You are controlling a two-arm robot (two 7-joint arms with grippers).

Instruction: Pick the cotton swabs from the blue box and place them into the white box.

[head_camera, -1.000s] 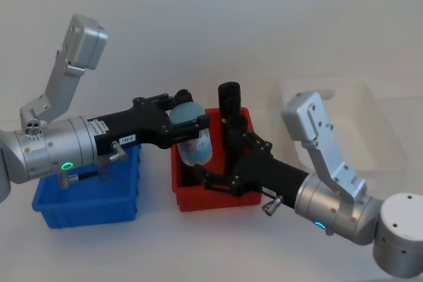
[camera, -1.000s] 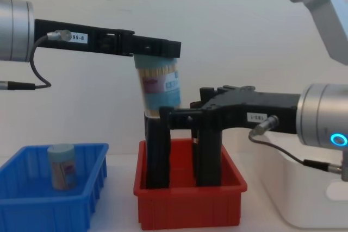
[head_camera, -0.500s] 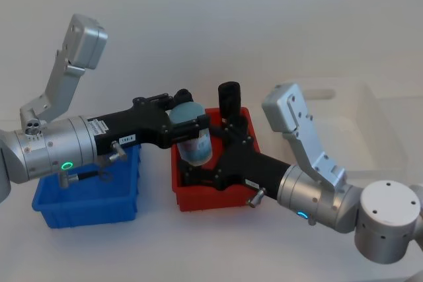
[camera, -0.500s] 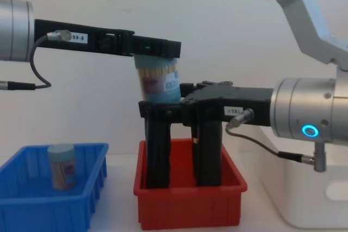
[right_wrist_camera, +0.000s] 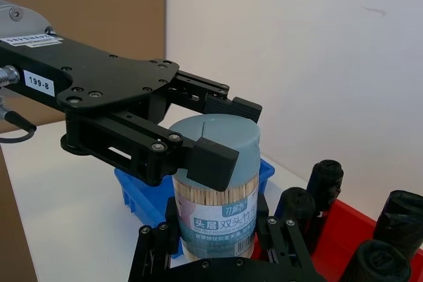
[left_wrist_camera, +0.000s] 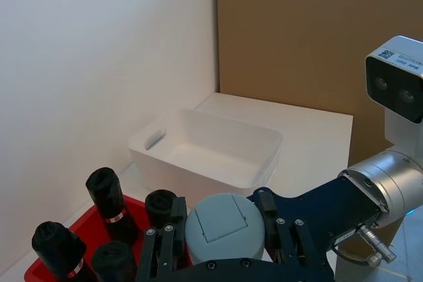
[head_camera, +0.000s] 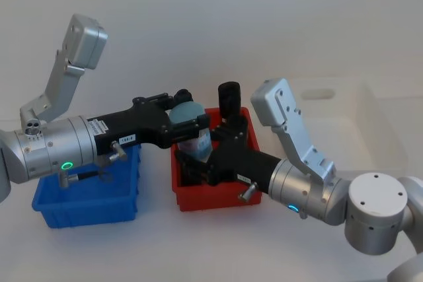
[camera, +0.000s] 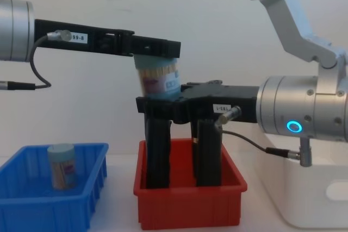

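Observation:
My left gripper (head_camera: 188, 120) is shut on a cotton swabs tub (camera: 157, 80) by its pale blue-grey lid (left_wrist_camera: 225, 226), holding it upright in the air above the red bin. My right gripper (camera: 157, 104) is open, reaching in from the right with its fingers either side of the tub's lower body (right_wrist_camera: 215, 189); whether they touch it I cannot tell. A second cotton swabs tub (camera: 61, 165) stands in the blue box (camera: 49, 210), at the left under my left arm (head_camera: 86, 206). The white box (head_camera: 370, 117) sits at the right.
A red bin (camera: 190, 207) with several tall black upright objects (camera: 157, 150) stands between the blue box and the white box, directly under both grippers. The white box (left_wrist_camera: 205, 143) has nothing in it. A white wall runs behind the table.
My right gripper has slid left over the red bin until its fingers sit around the held tub's lower part. The left arm and the tub have stayed still.

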